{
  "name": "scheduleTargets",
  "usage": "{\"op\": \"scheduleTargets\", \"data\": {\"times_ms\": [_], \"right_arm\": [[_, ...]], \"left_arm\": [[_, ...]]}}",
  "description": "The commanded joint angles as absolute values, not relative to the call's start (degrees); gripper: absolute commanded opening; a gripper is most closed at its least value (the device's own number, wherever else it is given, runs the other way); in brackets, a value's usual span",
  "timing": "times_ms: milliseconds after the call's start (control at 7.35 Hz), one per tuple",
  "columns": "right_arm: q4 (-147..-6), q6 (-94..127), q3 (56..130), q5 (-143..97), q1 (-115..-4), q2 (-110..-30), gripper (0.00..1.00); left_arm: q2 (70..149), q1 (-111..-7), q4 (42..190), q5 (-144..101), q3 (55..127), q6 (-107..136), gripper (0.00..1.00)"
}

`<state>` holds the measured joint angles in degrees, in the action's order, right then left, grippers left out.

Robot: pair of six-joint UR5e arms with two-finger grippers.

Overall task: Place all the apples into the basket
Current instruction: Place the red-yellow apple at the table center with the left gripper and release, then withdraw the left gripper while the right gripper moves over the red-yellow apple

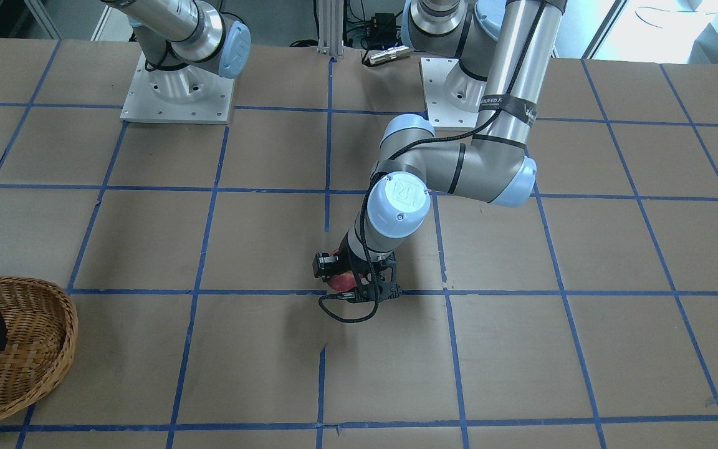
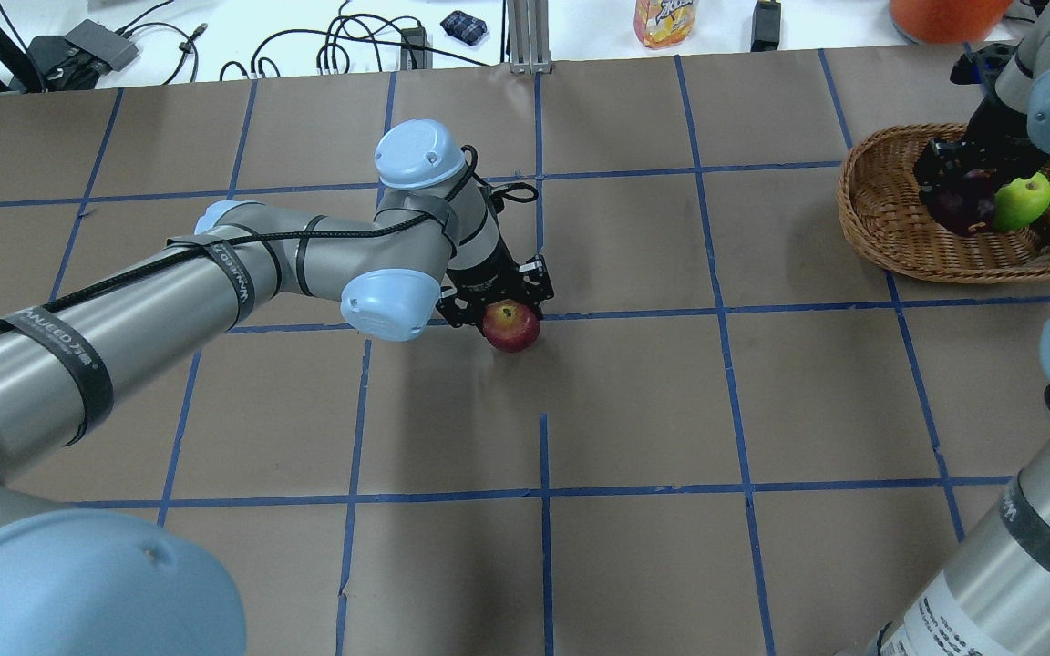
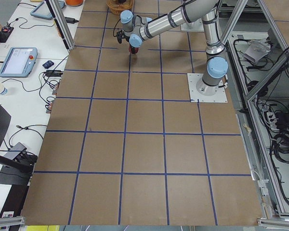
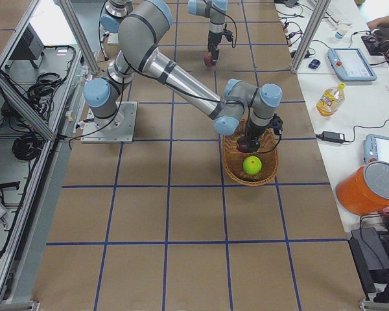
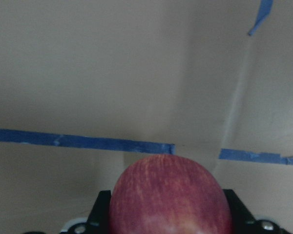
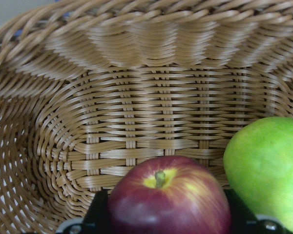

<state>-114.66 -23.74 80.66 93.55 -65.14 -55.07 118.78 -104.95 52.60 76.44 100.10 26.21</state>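
Apples number three, baskets one. Green apple (image 2: 1023,201) lies inside the basket (image 2: 890,239), just beside the maroon apple (image 2: 962,214), which sits between the jaws of the right gripper (image 2: 955,193), closed on its sides. Red apple (image 2: 512,328) is well apart from the basket, low at the tabletop (image 2: 634,410), clamped in the jaws of the left gripper (image 2: 509,314). The front-facing view cuts off most of the basket; whether the red apple touches the tabletop is unclear
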Motion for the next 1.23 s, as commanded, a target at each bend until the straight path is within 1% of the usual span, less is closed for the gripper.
{"op": "scheduleTargets", "data": {"times_ms": [0,136,272,408,545,817,1089], "right_arm": [[-114.09,-24.08,80.07,93.95,-65.13,-55.19,1.00],[-113.47,-24.08,79.81,93.96,-65.13,-55.98,1.00],[-111.38,-24.00,79.98,93.78,-65.56,-58.86,1.00],[-105.27,-23.04,79.89,93.17,-67.22,-63.24,1.00],[-102.16,-21.29,79.89,90.47,-70.89,-66.07,1.00],[-101.60,-5.61,80.33,89.91,-82.03,-66.80,1.00],[-101.78,8.19,80.59,89.74,-92.68,-66.36,1.00]], "left_arm": [[119.88,-105.21,51.24,75.41,98.98,27.77,0.93],[120.06,-105.21,51.76,75.67,97.49,28.47,1.00],[119.71,-105.21,52.99,76.20,96.51,28.56,1.00],[117.71,-104.86,57.61,76.20,96.24,28.13,1.00],[115.25,-104.59,61.75,77.51,95.81,27.69,1.00],[106.83,-103.37,72.89,80.24,96.33,23.49,1.00],[97.26,-99.51,85.99,80.42,95.80,15.25,1.00]]}}
